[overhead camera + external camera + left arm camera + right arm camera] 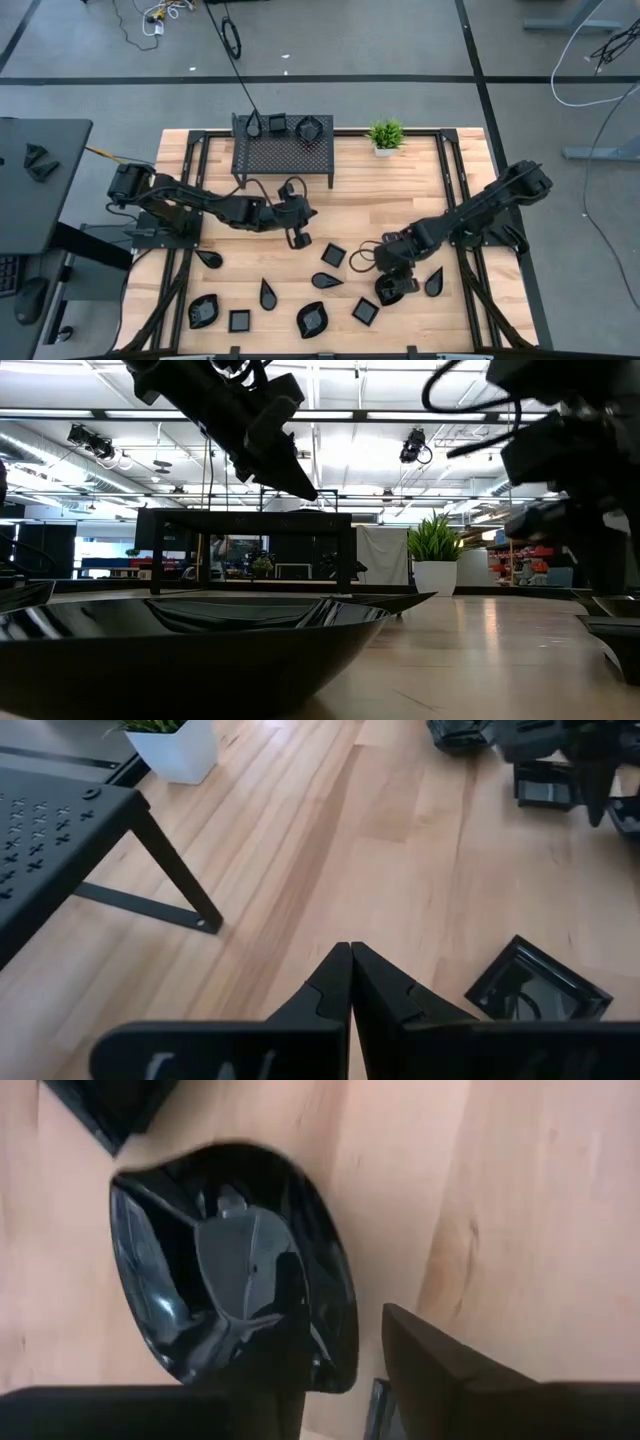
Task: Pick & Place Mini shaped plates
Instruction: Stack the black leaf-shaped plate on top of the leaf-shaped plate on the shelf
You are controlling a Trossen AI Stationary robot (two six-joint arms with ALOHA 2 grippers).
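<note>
Several small glossy black plates lie on the near half of the wooden table, among them a square plate (333, 256), a leaf plate (326, 281) and a teardrop plate (434, 283). My right gripper (390, 283) points steeply down over a rounded wavy-rim plate (220, 1270), which rests flat on the table. It is open, with one finger above the plate's inside and the other outside its rim. My left gripper (298, 238) hangs shut and empty above the table in front of the rack, near the square plate (538, 982). My right gripper comes from above with its fingers (440, 1370) on either side of the rounded plate's rim (340, 1342), one over the bowl and one outside. I cannot tell whether either finger touches the rim. The plate lies flat on the table.
A black mesh rack (283, 155) stands at the far middle with a few black plates (309, 128) on top. A small potted plant (385, 135) is to its right. More plates (312, 319) line the near edge; one plate (190, 640) sits close to the low camera.
</note>
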